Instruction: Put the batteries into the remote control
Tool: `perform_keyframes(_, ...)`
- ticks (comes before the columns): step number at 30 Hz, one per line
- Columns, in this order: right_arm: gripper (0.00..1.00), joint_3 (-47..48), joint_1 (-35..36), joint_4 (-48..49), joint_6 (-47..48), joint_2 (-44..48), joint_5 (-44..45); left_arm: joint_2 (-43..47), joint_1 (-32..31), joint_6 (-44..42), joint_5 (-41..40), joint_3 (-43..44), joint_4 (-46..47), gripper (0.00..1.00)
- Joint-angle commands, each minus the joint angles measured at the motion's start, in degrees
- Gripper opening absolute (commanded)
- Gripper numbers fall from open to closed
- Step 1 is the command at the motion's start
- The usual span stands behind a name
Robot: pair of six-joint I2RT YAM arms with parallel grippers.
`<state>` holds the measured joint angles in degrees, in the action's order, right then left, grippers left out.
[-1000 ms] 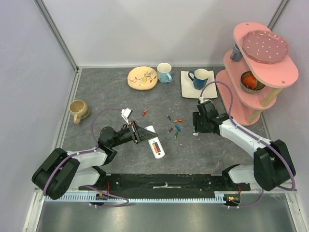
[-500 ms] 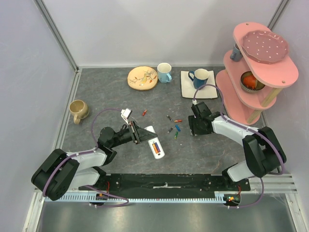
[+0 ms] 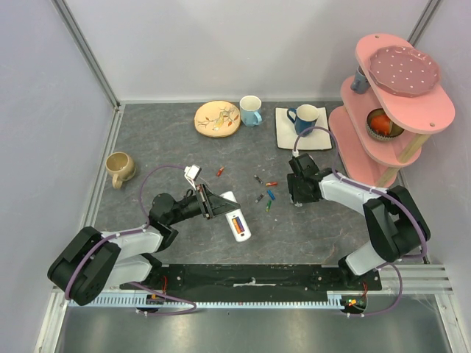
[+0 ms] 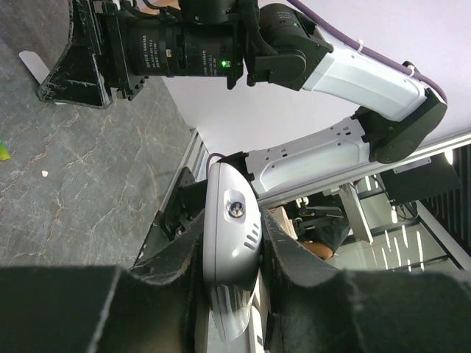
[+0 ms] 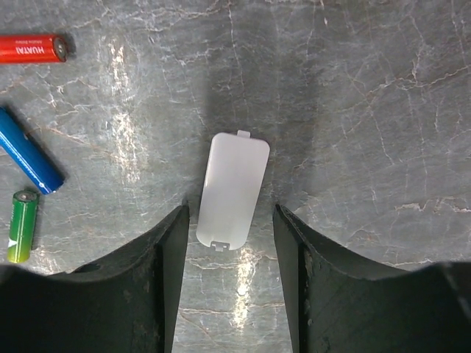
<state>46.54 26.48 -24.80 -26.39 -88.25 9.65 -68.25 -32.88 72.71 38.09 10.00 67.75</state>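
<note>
Grey marbled table point(image 3: 184, 154). White remote control point(image 3: 243, 232) is held up off the table at the centre, back side up, with something orange-red showing in its open bay. Left tool point(image 3: 213, 203) is clenched on the remote's far end; its wrist view shows both fingers pressed against the white shell. Loose batteries point(image 3: 271, 195) lie scattered between the arms. Right tool point(image 5: 229, 212) is lowered to the table, closing, jaws straddling a white battery cover point(image 5: 232, 187) lying flat, with a gap on each side. Red battery point(image 5: 33, 48), blue battery point(image 5: 29, 160) and green battery point(image 5: 20, 224) lie just beside it.
</note>
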Motion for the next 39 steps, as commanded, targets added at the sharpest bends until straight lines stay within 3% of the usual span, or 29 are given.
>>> perform_keyframes(1, 0.56, 1.6, 0.2, 2.4, -1.2, -1.6, 2.0, 1.2, -0.2, -1.8, 0.6, 0.1, 2.0, 0.02)
perform_keyframes(16, 0.52, -1.1, 0.2, 2.7, -0.8, -1.5, 0.5, 0.7, -0.2, -1.9, 0.7, 0.4, 2.1, 0.02)
perform_keyframes(31, 0.37, -2.0, 0.2, 2.5, -0.8, -0.8, 0.5, 0.7, -0.2, -1.8, 0.7, 0.4, 2.2, 0.02)
perform_keyframes(39, 0.28, -0.8, 0.2, 0.1, -1.8, 4.7, -1.4, -0.2, -0.2, -1.6, 0.1, 1.5, 2.0, 0.02)
